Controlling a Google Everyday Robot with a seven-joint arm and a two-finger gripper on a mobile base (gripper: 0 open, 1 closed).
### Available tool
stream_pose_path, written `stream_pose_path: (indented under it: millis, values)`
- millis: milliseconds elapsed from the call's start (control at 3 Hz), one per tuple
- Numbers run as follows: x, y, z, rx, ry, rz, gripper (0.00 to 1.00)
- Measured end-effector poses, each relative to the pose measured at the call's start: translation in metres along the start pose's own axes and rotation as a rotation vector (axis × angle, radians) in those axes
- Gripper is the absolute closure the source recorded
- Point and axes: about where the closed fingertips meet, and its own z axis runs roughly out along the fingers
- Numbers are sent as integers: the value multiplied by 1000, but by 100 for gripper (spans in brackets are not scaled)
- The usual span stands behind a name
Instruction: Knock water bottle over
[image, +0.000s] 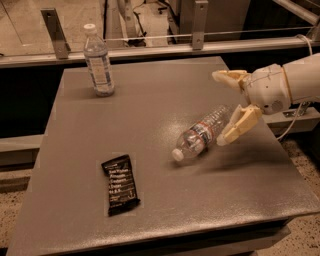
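The water bottle (200, 134), clear ribbed plastic with a white cap and a narrow red-and-white label band, lies on its side in the middle of the grey table (165, 200), cap pointing toward the front left. My gripper (223, 109) is open and empty just right of the bottle's base. One cream finger (239, 125) hangs down close to the base and the other finger (230, 77) points left above the table.
A second, smoother bottle (98, 62) with a tall white-blue label stands upright at the table's back left. A black snack bar wrapper (120, 184) lies flat near the front left. A metal rail (165, 47) runs behind the table.
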Motion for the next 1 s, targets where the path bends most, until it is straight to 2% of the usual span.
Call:
stream_pose_path:
  millis: [667, 1000]
  values:
    - [32, -34, -59, 10, 54, -63, 0]
    - [25, -40, -69, 26, 53, -81, 0]
